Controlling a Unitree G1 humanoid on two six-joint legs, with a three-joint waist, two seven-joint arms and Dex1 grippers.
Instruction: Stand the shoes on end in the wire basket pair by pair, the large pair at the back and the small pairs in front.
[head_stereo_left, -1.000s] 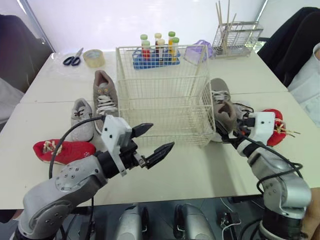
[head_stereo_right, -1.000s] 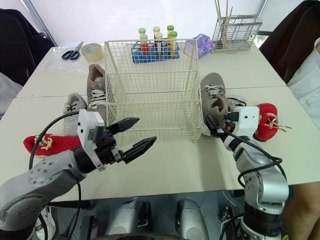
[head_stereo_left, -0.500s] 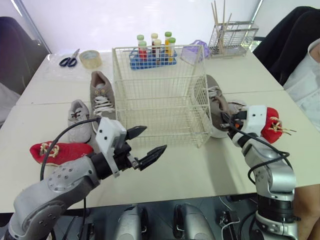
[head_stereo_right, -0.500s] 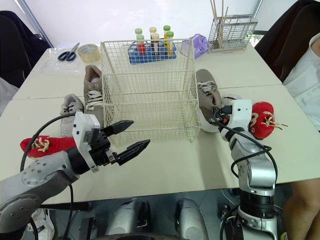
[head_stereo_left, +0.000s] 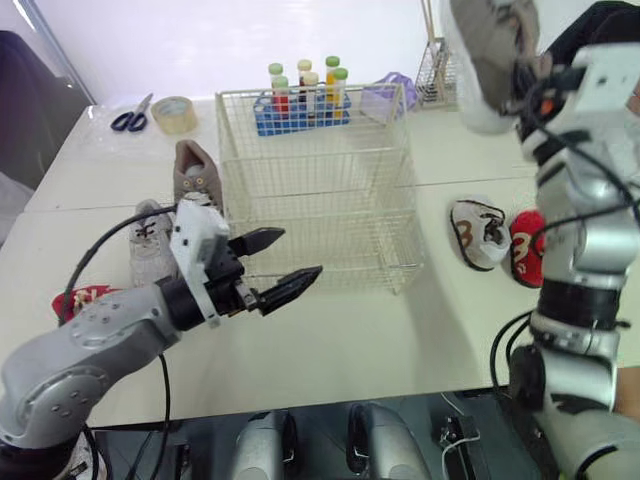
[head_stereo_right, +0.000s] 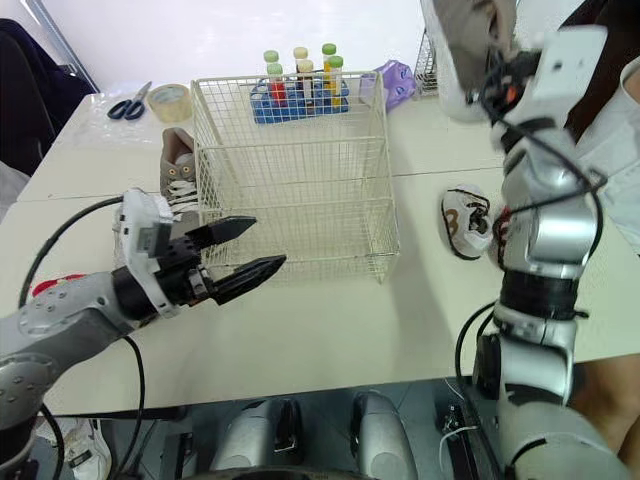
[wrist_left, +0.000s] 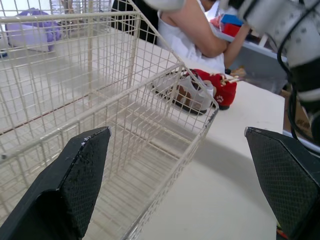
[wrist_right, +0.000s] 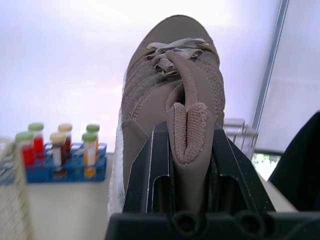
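R gripper (wrist_right: 186, 150), jaws clamped on big taupe shoe (wrist_right: 170, 75), held high to the right of wire basket (head_stereo_left: 315, 180).
Shoe looks light, upper soft; heel-collar grip may let it swing, heel counter's firmer. L gripper (head_stereo_left: 300, 253) jaws wide, empty, in front of basket.

Head stereo pair down over table (head_stereo_left: 400, 330) — left wrist close beside same wire basket (wrist_left: 196, 146).

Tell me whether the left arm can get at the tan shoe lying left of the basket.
Probably yes: the left gripper is open and empty, and the tan shoe lies uncovered beside the basket on that arm's side.
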